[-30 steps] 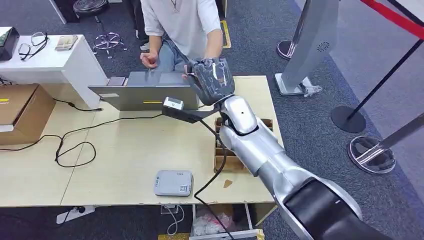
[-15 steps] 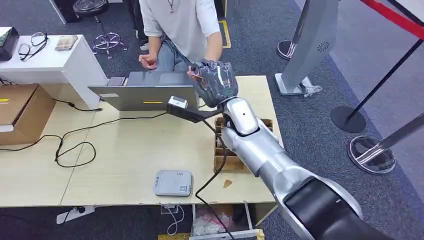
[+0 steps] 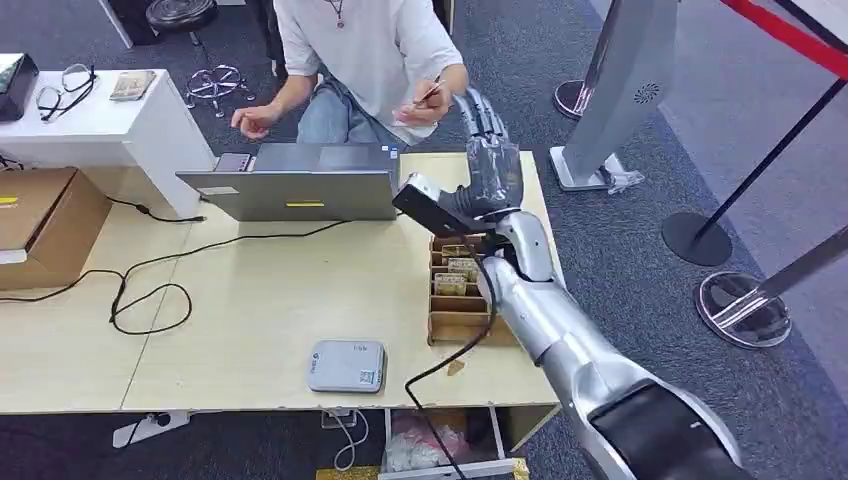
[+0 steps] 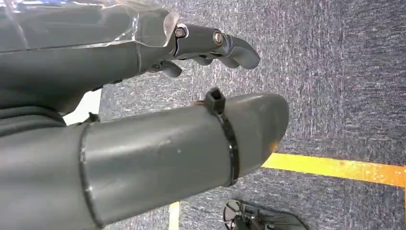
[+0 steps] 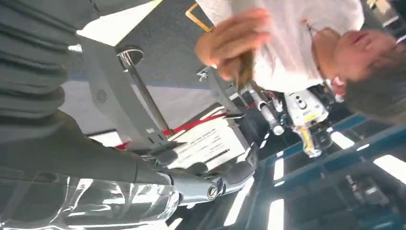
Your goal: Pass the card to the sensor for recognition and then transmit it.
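Observation:
A person in a white shirt sits across the table and holds the card (image 3: 428, 95) pinched in one raised hand; the right wrist view shows the same card (image 5: 246, 67) in that person's fingers. My right hand (image 3: 490, 150) reaches over the table's far edge just right of the card, fingers straight and apart, holding nothing. Its dark fingers (image 5: 225, 176) are spread in the right wrist view too. The grey sensor box (image 3: 346, 365) lies near the table's front edge. My left hand (image 4: 143, 96) hangs over the carpet, holding nothing.
A laptop (image 3: 300, 185) stands at the back of the table (image 3: 260, 300), with black cables running left. A cardboard organiser (image 3: 458, 295) with cards sits under my right forearm. A white side table (image 3: 100, 115) and a cardboard box (image 3: 40, 225) are at the left; stanchion bases stand at the right.
The person has taken the card from my right hand and lifted it away. My right hand has swung right and opened, fingers now straight. The organiser is still partly covered.

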Controlling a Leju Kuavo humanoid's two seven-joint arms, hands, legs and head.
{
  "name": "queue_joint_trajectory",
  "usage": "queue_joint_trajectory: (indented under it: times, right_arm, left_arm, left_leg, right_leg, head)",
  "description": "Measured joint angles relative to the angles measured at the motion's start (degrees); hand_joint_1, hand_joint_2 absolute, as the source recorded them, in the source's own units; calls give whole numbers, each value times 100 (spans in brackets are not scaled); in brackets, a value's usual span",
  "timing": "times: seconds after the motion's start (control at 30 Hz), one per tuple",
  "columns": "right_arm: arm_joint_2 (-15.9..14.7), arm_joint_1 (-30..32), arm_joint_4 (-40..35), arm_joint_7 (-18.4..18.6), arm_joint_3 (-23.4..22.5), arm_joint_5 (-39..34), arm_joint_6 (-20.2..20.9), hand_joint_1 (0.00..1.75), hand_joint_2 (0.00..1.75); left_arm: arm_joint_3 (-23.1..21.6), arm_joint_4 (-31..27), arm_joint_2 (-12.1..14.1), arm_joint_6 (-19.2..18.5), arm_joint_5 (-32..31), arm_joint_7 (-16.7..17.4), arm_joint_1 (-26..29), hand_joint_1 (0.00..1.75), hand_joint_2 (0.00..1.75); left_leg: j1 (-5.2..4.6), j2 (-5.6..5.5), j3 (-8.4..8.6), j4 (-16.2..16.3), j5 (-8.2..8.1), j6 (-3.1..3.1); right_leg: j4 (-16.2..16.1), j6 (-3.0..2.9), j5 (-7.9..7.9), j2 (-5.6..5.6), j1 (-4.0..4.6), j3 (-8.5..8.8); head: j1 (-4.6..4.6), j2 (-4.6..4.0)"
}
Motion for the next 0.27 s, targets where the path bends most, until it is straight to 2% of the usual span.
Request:
queue_joint_trajectory:
  times: [0.13,0.27]
  right_arm:
    - [-321,577,-804,-389,-249,-712,24,0,0]
    - [-677,1407,-1979,-501,-398,-1303,153,0,0]
  left_arm:
    - [-35,-2,7,-2,-63,-96,9,0,0]
    - [-116,-2,11,-35,-157,-120,23,0,0]
  left_leg:
    - [0,-2,-1,0,-1,1]
    - [0,-15,-7,0,-2,2]
  right_leg:
    - [-3,0,0,-4,0,0]
    - [-5,5,-5,-13,0,-1]
  head:
    - [2,0]
    - [5,0]
